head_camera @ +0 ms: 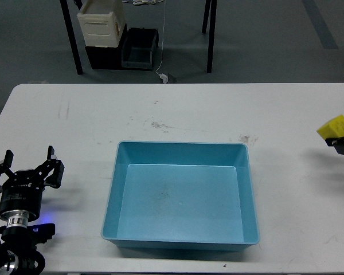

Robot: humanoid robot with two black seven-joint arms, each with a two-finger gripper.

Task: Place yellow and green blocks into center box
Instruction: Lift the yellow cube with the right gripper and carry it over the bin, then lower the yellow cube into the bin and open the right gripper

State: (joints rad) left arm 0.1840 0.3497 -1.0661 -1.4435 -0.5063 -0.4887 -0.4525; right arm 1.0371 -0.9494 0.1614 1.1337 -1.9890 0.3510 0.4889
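Note:
A blue open box sits in the middle of the white table, with nothing in it. My right gripper is at the right edge of the view, shut on a yellow block and holding it above the table, right of the box. My left gripper is open and empty at the table's left front, left of the box. No green block is in view.
The white table has scuff marks behind the box. Beyond the table's far edge stand black table legs, a cream container and a dark bin on the floor.

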